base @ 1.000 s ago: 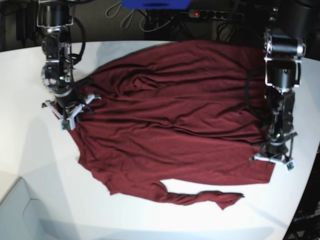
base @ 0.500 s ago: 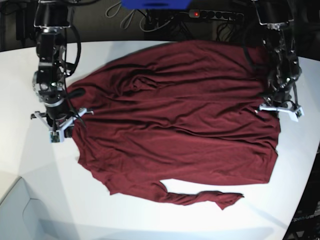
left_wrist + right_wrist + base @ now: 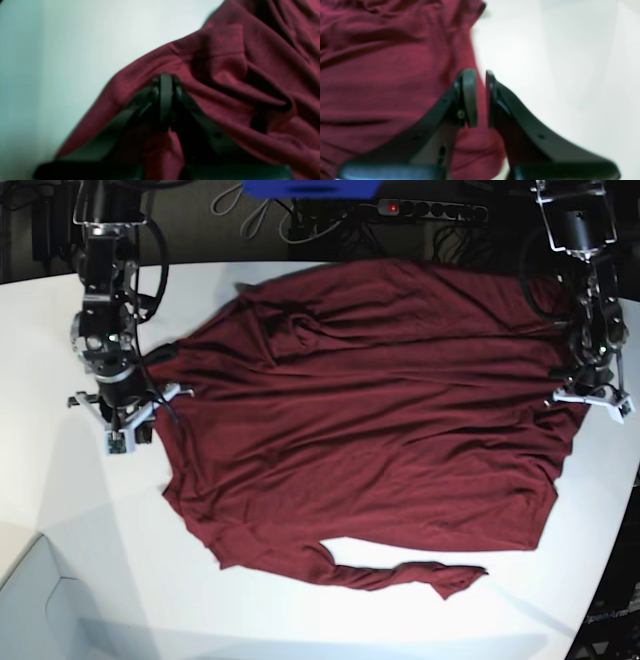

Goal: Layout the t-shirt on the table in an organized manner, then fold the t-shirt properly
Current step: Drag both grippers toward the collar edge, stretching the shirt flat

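T-shirt: the dark maroon t-shirt (image 3: 370, 430) lies spread across the white table (image 3: 60, 510), wrinkled, with one long sleeve (image 3: 410, 575) twisted along the near edge.
Left gripper: the left gripper (image 3: 165, 100) sits on the shirt's edge; its jaws are pressed together and cloth bunches right around them, so I judge it is pinching fabric.
Right gripper: the right gripper (image 3: 481, 97) hangs over the opposite edge with only a narrow slit between its jaws; I see nothing clamped in that slit.
Step in hand: I read this as spreading the shirt flat, not yet folding.
How I do it well: I keep the left pinch firm, close the right gripper on a single layer at the hem, then draw the two edges apart low over the table.
Watch for: pulling too far drags the whole shirt; the twisted sleeve needs its own straightening.
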Controlling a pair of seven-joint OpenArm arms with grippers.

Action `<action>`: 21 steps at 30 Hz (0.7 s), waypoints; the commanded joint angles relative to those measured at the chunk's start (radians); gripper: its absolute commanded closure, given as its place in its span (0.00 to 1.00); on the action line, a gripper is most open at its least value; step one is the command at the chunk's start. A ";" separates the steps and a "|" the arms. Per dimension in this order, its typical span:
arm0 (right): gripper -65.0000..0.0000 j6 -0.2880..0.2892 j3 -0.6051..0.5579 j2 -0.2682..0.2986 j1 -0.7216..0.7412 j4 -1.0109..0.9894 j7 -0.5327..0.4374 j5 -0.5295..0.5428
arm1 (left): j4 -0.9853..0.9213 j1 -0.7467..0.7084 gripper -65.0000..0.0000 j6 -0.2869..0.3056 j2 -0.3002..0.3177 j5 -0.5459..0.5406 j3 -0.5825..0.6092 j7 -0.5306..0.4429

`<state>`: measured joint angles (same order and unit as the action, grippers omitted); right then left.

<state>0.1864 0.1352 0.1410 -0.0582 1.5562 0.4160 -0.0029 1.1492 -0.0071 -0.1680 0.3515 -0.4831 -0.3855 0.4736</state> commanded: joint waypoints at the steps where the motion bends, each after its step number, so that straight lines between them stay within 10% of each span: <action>1: 0.91 -0.003 0.002 0.009 0.014 0.016 -0.022 0.004 | -0.008 0.014 1.00 -0.020 0.001 0.002 0.003 0.064; 11: 0.91 -0.001 0.004 0.010 -0.027 0.028 -0.022 0.004 | 0.093 0.080 0.99 -0.020 -0.010 -0.009 0.003 0.073; 21: 0.68 -0.001 0.008 0.015 -0.065 0.066 -0.032 0.004 | 0.237 0.026 0.99 -0.025 -0.009 -0.107 -0.025 0.075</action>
<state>0.1871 0.1364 0.1482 -0.1329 1.5990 0.4099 -0.0029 1.3655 0.0105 -0.1902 0.3202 -0.5949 -0.3973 0.5682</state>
